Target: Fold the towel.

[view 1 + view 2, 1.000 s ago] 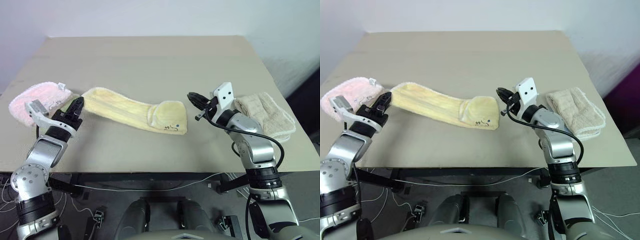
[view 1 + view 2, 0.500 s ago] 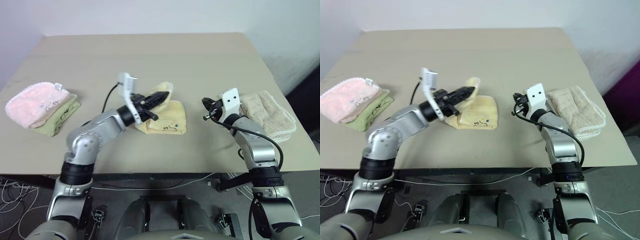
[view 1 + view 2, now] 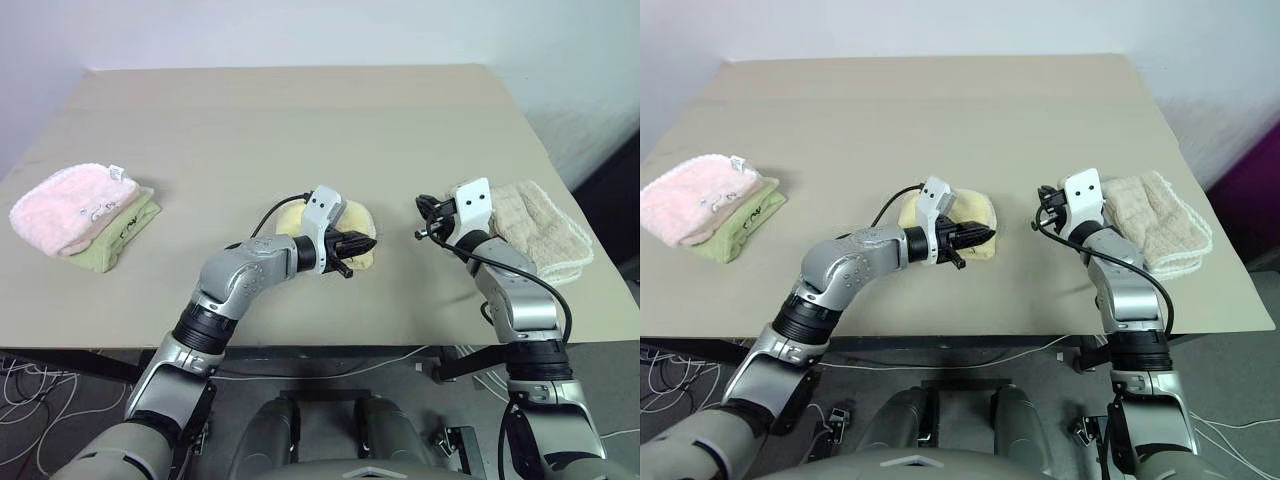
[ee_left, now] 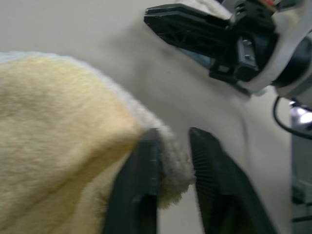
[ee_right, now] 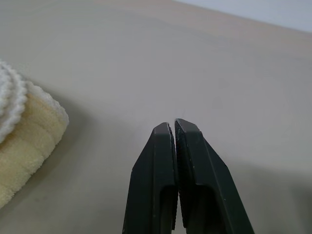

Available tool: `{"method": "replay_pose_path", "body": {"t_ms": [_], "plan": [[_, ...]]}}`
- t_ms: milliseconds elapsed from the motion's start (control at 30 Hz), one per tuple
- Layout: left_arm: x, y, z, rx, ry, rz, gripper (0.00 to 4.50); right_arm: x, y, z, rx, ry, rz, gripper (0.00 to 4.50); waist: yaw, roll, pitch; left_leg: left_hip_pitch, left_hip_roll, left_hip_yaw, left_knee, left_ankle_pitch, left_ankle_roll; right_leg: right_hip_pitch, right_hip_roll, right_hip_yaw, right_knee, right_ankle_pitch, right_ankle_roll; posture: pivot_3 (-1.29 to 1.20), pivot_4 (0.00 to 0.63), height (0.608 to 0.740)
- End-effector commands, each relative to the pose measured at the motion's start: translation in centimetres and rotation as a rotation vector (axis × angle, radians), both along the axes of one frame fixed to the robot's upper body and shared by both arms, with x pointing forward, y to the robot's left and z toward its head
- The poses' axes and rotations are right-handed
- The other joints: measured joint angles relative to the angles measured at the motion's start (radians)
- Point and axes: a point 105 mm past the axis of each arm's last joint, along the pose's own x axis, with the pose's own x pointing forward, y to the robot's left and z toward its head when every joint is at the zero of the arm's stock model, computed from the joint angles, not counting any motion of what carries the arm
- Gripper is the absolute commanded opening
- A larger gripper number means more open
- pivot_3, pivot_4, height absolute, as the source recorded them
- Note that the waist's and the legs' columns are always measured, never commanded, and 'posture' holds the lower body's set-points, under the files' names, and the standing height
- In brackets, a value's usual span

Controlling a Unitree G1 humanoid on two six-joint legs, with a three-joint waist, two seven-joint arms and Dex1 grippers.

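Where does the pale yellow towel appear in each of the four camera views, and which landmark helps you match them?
Left eye view: yellow towel folded at table centre, under the left gripper.
Right eye view: towel near centre, between both arms.
Left wrist view: towel covers the left half, its edge between the gripper's fingers.
Right wrist view: towel at the left edge, beyond the shut right gripper.
Shared landmark: the tan table.
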Motion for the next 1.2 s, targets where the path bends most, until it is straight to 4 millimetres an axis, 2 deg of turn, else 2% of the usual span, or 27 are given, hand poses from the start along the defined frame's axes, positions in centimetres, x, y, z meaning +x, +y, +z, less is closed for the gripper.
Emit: {"method": "replay_pose_path", "body": {"t_ms": [33,167,300,367,433,567,667,767,900,967,1067,1133,1200], "plan": [[-0.7,1.0,2.5,-0.093,-0.043,-0.02,2.47,-0.1,0.5,1.8,0.004,-0.064,0.017,0.18,0.001,0.0,0.0,0.0,0.0,0.0,0.0,0.0,0.0,0.0,0.0,0.0,0.0,0.0,0.0,0.0,0.15,0.74],[-0.9,3.3,4.4,-0.199,-0.057,0.016,3.78,0.0,1.0,2.3,0.001,-0.073,0.045,0.18,0.001,0.0,0.0,0.0,0.0,0.0,0.001,0.0,0.0,0.0,0.0,0.0,0.0,0.0,0.0,0.0,0.15,0.74],[1.1,7.4,5.0,-0.199,-0.123,0.223,3.8,-0.5,2.9,3.3,0.015,-0.089,0.146,0.09,0.0,0.0,0.0,0.0,0.0,0.0,0.001,0.0,0.0,0.0,0.0,0.0,0.001,0.0,0.0,0.0,0.15,0.74],[2.3,9.2,4.6,-0.169,-0.146,0.33,3.38,-0.8,4.2,3.7,0.02,-0.093,0.212,0.0,0.0,0.0,0.0,0.0,0.0,0.0,0.001,0.0,0.0,0.0,0.0,0.0,0.002,0.0,0.0,0.0,0.15,0.74],[2.6,10.0,4.0,-0.132,-0.184,0.362,2.87,-1.2,5.7,4.3,0.049,-0.091,0.268,0.0,0.001,0.0,0.0,0.0,0.0,0.0,0.001,0.0,0.0,0.0,0.0,0.0,0.002,0.0,0.0,0.0,0.15,0.74],[2.6,9.6,2.4,-0.027,-0.245,0.341,1.4,-1.7,8.2,4.5,0.077,-0.069,0.351,0.0,0.005,0.0,0.0,0.0,0.0,0.0,0.002,0.0,0.0,0.0,0.0,0.0,0.002,0.0,0.0,0.0,0.15,0.74],[2.5,8.6,0.3,0.071,-0.263,0.291,0.41,-2.1,10.3,3.1,0.036,-0.022,0.423,0.0,0.006,0.0,0.0,-0.002,-0.001,-0.002,0.005,0.0,0.0,0.0,-0.001,-0.002,0.002,0.0,0.0,0.0,0.15,0.74],[2.5,8.0,-2.0,0.167,-0.258,0.261,0.41,-1.4,10.7,0.3,-0.024,0.063,0.392,0.0,0.003,0.0,0.0,-0.002,-0.001,-0.002,0.005,0.0,0.0,0.0,-0.001,-0.002,0.003,0.0,0.0,0.0,0.15,0.74],[3.3,8.4,-4.8,0.24,-0.203,0.309,0.41,-1.1,10.3,-3.5,-0.077,0.17,0.353,0.0,0.003,0.0,0.0,-0.002,-0.001,-0.002,0.006,0.0,0.0,-0.001,0.0,-0.002,0.004,0.0,0.0,0.0,0.15,0.74],[3.2,8.4,-5.9,0.28,-0.204,0.308,0.41,-1.2,10.0,-4.7,-0.084,0.203,0.342,0.0,0.003,0.0,0.0,-0.002,0.0,-0.002,0.007,0.0,0.0,-0.001,0.0,-0.002,0.004,0.0,0.0,0.0,0.15,0.74],[3.1,8.7,-6.5,0.306,-0.235,0.328,0.41,-1.3,9.7,-4.7,-0.065,0.189,0.337,0.0,0.003,0.0,-0.001,-0.002,0.0,-0.002,0.009,-0.002,0.004,0.0,0.0,-0.002,0.007,0.0,0.0,0.0,0.15,0.74],[3.4,9.0,-5.1,0.208,-0.242,0.378,0.41,-1.4,9.5,-3.4,-0.039,0.134,0.346,0.0,0.003,0.0,-0.001,-0.001,0.0,-0.002,0.01,-0.002,0.004,0.001,-0.001,-0.001,0.008,0.0,0.0,0.0,0.15,0.74],[3.5,9.8,-2.6,0.073,-0.267,0.422,0.41,-1.7,9.1,-1.5,-0.003,0.071,0.361,0.0,0.003,0.0,-0.001,-0.001,0.0,-0.002,0.011,-0.003,0.004,0.0,-0.001,-0.001,0.009,0.0,0.0,0.0,0.15,0.74]]}}
